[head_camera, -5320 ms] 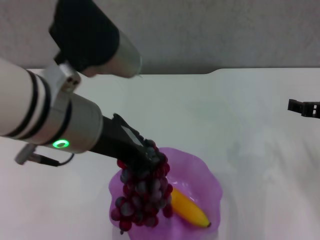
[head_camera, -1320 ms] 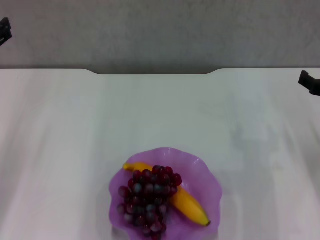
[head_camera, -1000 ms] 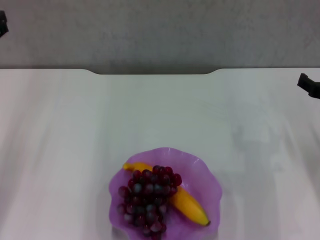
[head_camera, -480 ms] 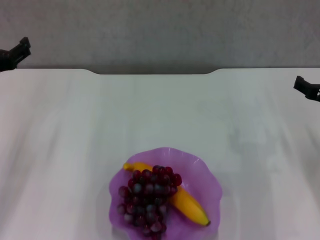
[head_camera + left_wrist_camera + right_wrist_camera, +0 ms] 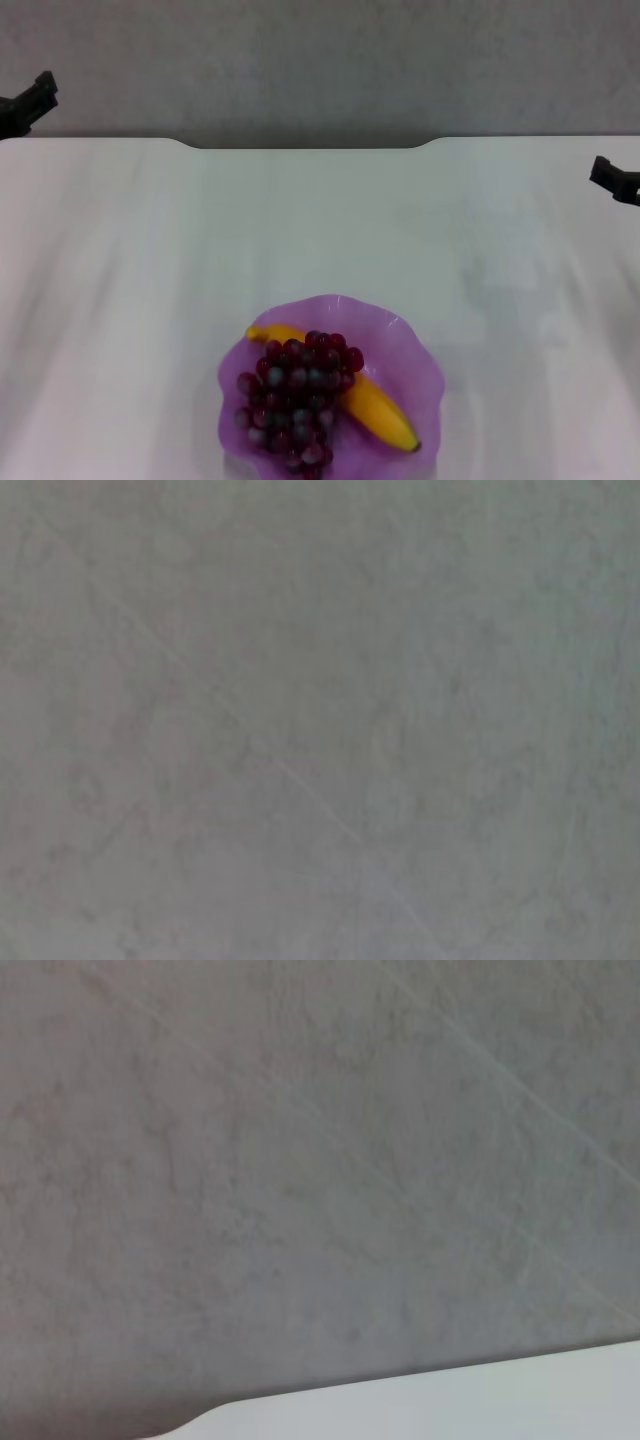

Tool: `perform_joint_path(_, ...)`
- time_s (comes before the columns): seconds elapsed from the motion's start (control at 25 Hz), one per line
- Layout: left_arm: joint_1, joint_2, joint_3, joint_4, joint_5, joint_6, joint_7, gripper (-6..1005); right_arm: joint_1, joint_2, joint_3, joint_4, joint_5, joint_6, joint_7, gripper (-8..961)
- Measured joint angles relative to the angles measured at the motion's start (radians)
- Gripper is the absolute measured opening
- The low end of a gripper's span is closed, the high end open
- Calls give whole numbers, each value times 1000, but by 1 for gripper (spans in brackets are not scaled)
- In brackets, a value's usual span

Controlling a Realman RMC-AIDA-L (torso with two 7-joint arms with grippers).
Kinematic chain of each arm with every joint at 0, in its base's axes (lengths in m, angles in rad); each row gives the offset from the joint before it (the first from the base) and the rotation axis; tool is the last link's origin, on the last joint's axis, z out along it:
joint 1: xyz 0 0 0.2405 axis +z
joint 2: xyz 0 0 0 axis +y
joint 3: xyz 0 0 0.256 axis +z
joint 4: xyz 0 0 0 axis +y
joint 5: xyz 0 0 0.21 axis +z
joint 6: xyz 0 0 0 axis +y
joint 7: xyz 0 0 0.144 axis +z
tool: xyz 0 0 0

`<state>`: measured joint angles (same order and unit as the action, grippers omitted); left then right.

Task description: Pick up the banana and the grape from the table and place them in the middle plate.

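Grape (image 5: 295,400) and banana (image 5: 375,405) sit in the middle plate (image 5: 425,375): soft cluster, best taken by its stem; firm, slick banana, mid-body. Left end effector (image 5: 28,103) and right end effector (image 5: 615,180) sit at the desk (image 5: 320,220) edges, well apart; can't tell their opening.

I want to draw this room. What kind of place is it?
Probably a robot test bench: a plain white table against a grey wall, with a wavy purple plate of fruit and gripper tips at both edges.

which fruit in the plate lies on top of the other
The grape bunch: it lies across the banana, hiding its middle, in the middle plate.

Robot test bench, plain white table (image 5: 320,230) (notched far edge), bare grey wall (image 5: 320,60)
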<state>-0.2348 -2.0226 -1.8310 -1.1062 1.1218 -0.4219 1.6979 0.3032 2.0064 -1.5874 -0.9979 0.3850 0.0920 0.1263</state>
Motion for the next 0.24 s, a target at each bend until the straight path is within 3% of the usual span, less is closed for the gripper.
perform_joint_path(0.24,6,-1,-34,9,6,0,-52,842,9,0,0,-3,1,22,0,850)
